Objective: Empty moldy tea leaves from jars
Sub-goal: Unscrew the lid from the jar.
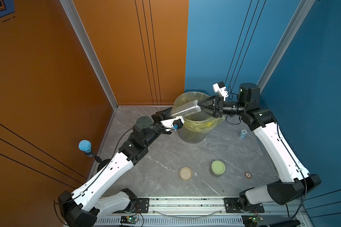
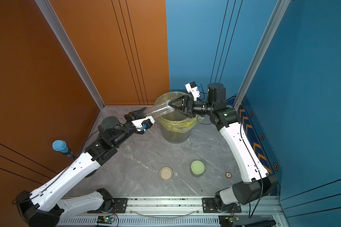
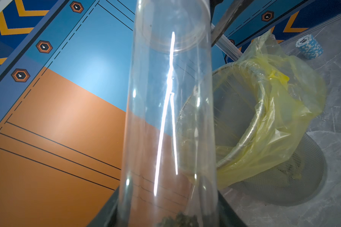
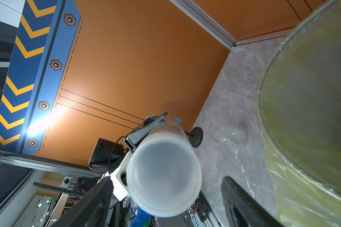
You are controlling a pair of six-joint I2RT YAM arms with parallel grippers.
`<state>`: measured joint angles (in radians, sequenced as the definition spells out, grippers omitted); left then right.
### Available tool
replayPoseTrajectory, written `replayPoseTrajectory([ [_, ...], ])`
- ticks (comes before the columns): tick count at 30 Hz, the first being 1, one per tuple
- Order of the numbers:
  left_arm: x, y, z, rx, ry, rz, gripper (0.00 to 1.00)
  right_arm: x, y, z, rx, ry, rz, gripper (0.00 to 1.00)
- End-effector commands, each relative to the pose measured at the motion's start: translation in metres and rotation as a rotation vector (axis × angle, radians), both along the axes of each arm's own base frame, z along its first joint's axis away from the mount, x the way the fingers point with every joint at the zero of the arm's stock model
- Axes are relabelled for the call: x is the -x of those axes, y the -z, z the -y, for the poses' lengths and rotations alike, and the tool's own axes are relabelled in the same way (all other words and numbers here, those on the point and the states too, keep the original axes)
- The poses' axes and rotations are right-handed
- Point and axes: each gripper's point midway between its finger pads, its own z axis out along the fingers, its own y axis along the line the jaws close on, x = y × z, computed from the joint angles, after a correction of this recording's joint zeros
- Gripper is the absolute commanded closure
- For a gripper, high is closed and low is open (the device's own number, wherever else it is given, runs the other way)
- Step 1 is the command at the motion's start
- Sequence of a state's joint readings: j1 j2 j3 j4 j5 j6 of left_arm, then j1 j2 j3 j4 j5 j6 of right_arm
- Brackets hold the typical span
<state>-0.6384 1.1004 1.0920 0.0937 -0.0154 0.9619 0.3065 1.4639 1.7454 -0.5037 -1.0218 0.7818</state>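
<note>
While my left jaws clench the tilted jar over the bin, my right jaws stand spread around its lid.

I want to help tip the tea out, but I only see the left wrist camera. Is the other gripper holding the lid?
Observer: Not yet. The right gripper is open, fingers either side of the whitish lid.
Operator: Are there more jars?
Observer: Yes, a green-lid jar stands on the table.
Operator: Any already open?
Observer: A clear jar sits lidless and looks empty.
</note>
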Motion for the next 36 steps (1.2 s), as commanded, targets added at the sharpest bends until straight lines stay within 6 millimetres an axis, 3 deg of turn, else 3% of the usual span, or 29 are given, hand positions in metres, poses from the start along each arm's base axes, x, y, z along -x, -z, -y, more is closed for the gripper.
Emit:
replayPoseTrajectory([
  [1,0.006,-0.012,-0.001,0.019,0.003,0.035,0.71,-0.004,-0.012,-0.003,-0.023,-0.016,0.028,0.16],
  [6,0.009,-0.011,0.001,0.016,0.016,0.031,0.71,-0.009,-0.020,-0.004,-0.033,-0.022,0.039,0.26],
  [12,0.009,-0.010,0.002,0.013,0.019,0.022,0.71,-0.012,-0.020,-0.007,-0.040,-0.035,0.035,0.48],
  [14,0.009,-0.010,0.003,0.013,0.022,0.020,0.71,-0.009,-0.019,-0.008,-0.035,-0.042,0.039,0.45],
  [18,0.008,-0.010,0.003,0.013,0.024,0.012,0.71,-0.001,-0.016,-0.008,-0.021,-0.055,0.059,0.21],
  [21,0.008,-0.010,0.003,0.014,0.023,0.011,0.71,0.003,-0.015,-0.008,-0.019,-0.063,0.064,0.17],
  [25,0.009,-0.012,0.003,0.022,0.025,0.012,0.71,0.006,-0.017,-0.006,-0.020,-0.065,0.071,0.27],
  [27,0.009,-0.013,0.003,0.026,0.024,0.010,0.71,0.008,-0.019,-0.006,-0.022,-0.067,0.082,0.28],
  [28,0.010,-0.014,0.002,0.029,0.024,0.011,0.71,0.007,-0.008,-0.006,-0.013,-0.066,0.058,0.28],
  [30,0.010,-0.014,0.002,0.030,0.027,0.006,0.71,0.008,-0.007,-0.006,-0.011,-0.069,0.059,0.29],
  [36,0.012,-0.014,0.004,0.036,0.039,-0.016,0.71,0.013,-0.010,-0.006,-0.013,-0.076,0.074,0.44],
])
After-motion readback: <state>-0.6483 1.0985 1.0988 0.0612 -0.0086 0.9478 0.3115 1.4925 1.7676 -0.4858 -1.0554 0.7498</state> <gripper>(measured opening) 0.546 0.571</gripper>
